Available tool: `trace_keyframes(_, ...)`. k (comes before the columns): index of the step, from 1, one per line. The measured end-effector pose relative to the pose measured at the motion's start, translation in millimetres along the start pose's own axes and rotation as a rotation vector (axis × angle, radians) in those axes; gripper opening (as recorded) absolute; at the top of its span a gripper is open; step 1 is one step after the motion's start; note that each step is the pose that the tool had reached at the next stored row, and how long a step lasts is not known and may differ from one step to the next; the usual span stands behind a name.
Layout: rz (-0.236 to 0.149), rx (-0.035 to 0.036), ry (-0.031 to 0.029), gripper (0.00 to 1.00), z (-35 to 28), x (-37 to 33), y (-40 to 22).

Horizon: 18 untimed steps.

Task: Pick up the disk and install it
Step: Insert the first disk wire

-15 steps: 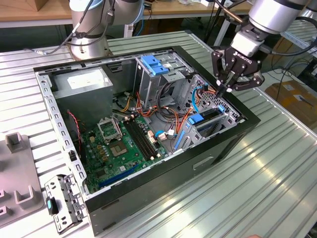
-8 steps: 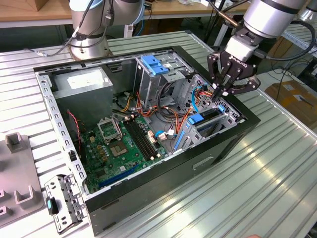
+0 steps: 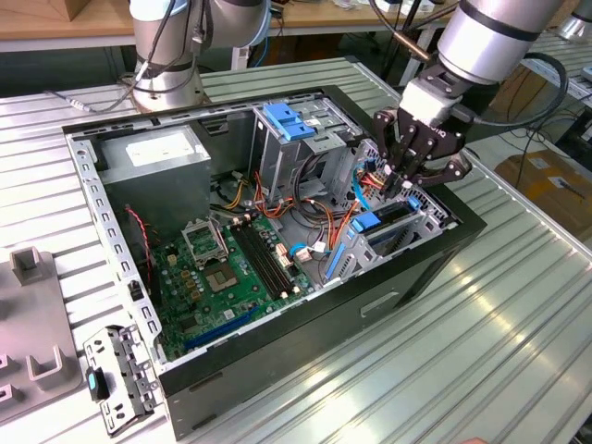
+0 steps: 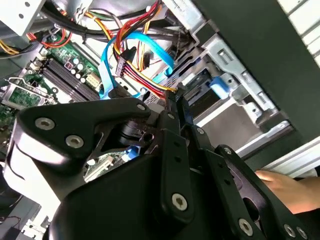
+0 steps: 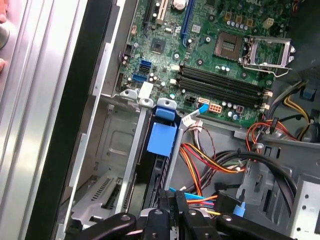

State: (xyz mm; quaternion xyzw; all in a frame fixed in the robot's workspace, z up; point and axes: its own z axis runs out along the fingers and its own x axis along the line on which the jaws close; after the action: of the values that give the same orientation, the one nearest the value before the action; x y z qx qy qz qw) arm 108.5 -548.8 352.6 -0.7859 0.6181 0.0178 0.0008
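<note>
Nearest in the exterior view, on the slatted metal table (image 3: 481, 305): one grey fixture plate (image 3: 32, 342) at the exterior view's left, and just beside it one loose metal bracket (image 3: 116, 379) lying flat. Next, one open black computer case (image 3: 305, 324) lying on its side, interior facing up. Inside, toward the exterior view's left, one green motherboard (image 3: 231, 268) with four black memory slots (image 3: 264, 259) side by side and one processor socket (image 3: 203, 242). Toward the exterior view's right, one disk (image 3: 387, 217), standing on edge in the grey bay at the case's end, blue side rails showing, a tangle of orange, red and blue cables (image 3: 319, 217) just beside it. Directly over the disk, one gripper (image 3: 400, 185), pointing down, tips at the disk's upper edge; in the second wrist view, two black fingers (image 4: 170, 135) closed on something thin between them. Also in the second wrist view, one person's hand (image 4: 282, 190) resting outside the case wall. Farther back in the case, one grey power-supply box (image 3: 157, 162) with a white sticker, and one blue bracket (image 3: 287, 120) atop the grey drive cage. Farthest, beyond the case, one silver robot-arm base (image 3: 166, 65) standing on the table.
</note>
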Motion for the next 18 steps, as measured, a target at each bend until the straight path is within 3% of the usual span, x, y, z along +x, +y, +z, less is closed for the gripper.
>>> trace_keyframes(3, 0.018, 0.0019, 0.0004, 0.16, 4.2, -0.1, 0.7)
trace_keyframes(5, 0.056, 0.0033, -0.0002, 0.16, 7.2, 0.0, 0.7)
trace_keyframes(14, 0.134, 0.0045, 0.0035, 0.16, 3.0, -0.4, -0.9)
trace_keyframes(18, 0.157, 0.0051, 0.0032, 0.16, 3.0, 1.4, -8.3)
